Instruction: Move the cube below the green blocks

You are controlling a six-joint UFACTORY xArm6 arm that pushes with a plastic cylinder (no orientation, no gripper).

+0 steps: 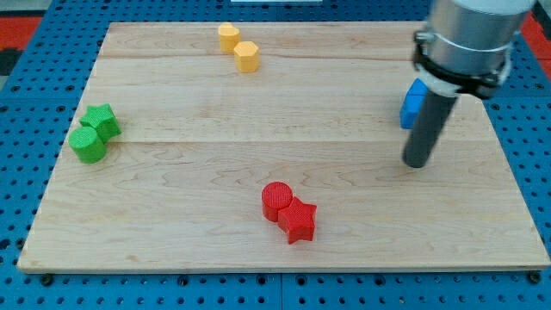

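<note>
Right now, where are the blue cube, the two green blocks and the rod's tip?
blue cube (412, 105): camera view, its visible left face.
green star block (102, 120): camera view, top face.
green cylinder (87, 143): camera view, top face.
my tip (416, 162): camera view, rod's lower end, just below the cube.

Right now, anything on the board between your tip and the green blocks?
No. In the camera view, only bare wood lies between my tip and the green blocks. The red blocks sit below that line, and the blue cube sits just above my tip.

Arm end: wide silver-grey metallic cylinder, black ring clamp at its lower edge. Below it a straight dark grey rod, round in section, matte, narrower than the cylinder; my tip (416, 164) flat-ended, near black.
</note>
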